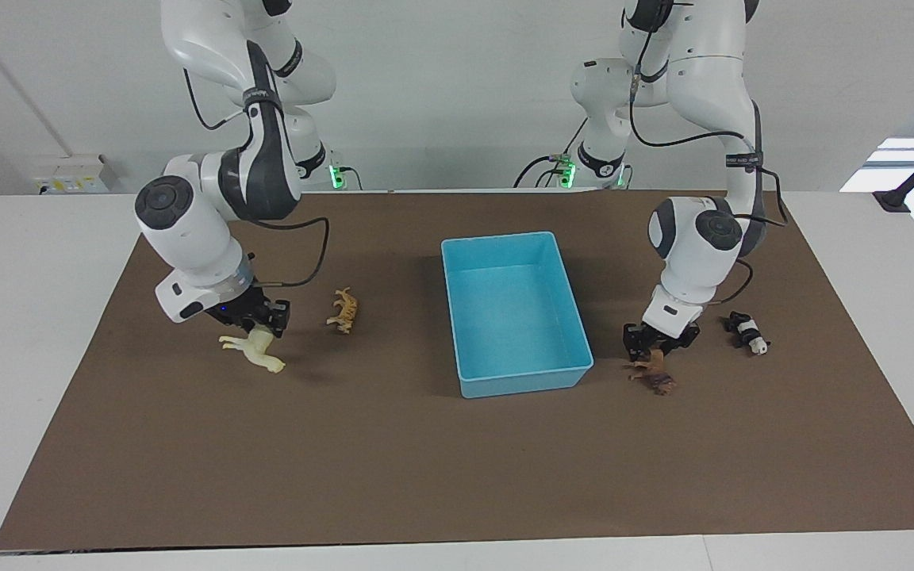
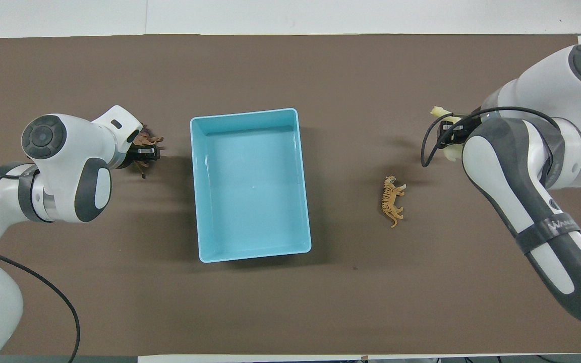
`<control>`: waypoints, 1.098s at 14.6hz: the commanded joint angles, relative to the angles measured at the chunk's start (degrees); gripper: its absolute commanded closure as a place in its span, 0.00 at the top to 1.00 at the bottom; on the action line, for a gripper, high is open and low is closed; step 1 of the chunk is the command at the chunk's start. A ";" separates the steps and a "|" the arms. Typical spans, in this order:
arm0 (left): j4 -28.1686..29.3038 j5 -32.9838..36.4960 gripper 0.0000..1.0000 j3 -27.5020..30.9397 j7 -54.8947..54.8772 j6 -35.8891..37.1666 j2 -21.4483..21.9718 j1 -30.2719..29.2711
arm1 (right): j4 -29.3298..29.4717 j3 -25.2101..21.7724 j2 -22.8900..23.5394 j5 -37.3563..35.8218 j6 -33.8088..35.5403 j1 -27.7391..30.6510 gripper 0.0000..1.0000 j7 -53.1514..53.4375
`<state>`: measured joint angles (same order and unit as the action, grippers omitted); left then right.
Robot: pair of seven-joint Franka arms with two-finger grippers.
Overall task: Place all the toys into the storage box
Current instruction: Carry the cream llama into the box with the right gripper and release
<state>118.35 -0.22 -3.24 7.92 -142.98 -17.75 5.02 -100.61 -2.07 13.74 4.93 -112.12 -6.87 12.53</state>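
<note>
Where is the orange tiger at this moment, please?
The tiger lies on the brown mat between the storage box and the horse, toward the right arm's end of the table, with no gripper on it.

1. The storage box [image 1: 516,313] sits mid-mat on the table [image 1: 28,317], between my two arms, with nothing in it.
2. The tiger [image 1: 343,310] lies on the mat toward my right arm's end, beside the box.
3. The horse [image 1: 253,351] hangs in my right gripper [image 1: 260,323], well above the mat, farther toward that end than the tiger.
4. The lion [image 1: 652,372] lies toward my left arm's end, near the box, under my left gripper [image 1: 658,342].
5. The panda [image 1: 747,332] lies beside the lion, farther from the box.
</note>
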 commanded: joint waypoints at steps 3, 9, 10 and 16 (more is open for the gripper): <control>-4.17 -1.89 0.00 0.08 4.28 5.68 -0.36 1.04 | 10.16 0.40 1.19 2.63 6.56 -10.41 0.00 18.62; -10.85 -2.50 0.00 -0.01 6.14 20.43 3.67 1.39 | 10.88 0.31 1.90 7.53 -1.49 -23.25 0.00 37.97; -11.20 -3.64 0.00 -0.01 6.14 22.02 4.73 1.13 | 10.70 0.40 2.60 7.81 -4.22 -25.36 0.00 41.31; -11.30 -14.54 0.00 -0.53 12.54 28.79 11.41 2.79 | 10.09 0.49 4.80 8.78 -12.50 -31.69 0.68 46.26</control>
<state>106.50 -12.06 -3.95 16.86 -116.90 -9.27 6.04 -90.90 -1.31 17.43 12.21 -123.30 -36.87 58.33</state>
